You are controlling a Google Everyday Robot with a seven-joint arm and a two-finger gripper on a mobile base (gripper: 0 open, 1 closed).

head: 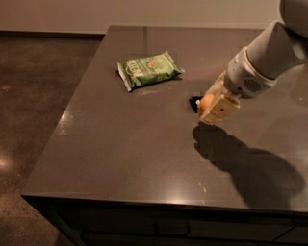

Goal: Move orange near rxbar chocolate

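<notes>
— Dark grey table [120, 158] fills most of the view, with brown floor [33, 86] to its left and a pale wall [144, 12] along the top. What lies on it?

— Toward the far side, a green bag [149, 69] lies flat and a little askew. To its right and nearer the camera, well apart from it, a small black chocolate bar [194, 102] shows only as a dark corner; the rest is hidden.

— Hidden by what?

— By the orange [206, 103] and the gripper [210, 108] that carries it. A white arm [262, 57] reaches in from the upper right and slants down to the left, ending in the gripper over the right half of the table.

— How do the fingers stand?

— The cream-coloured fingers [219, 108] are closed around the orange, so only its left side peeks out past the near one.

— And where is the orange compared with the bar?

— Just beside it, overlapping the bar's right edge from this angle. Whether they touch, I cannot tell. The arm's shadow [240, 158] falls on the tabletop below and to the right, with its tip set apart from the gripper, so the orange looks held off the surface.
</notes>
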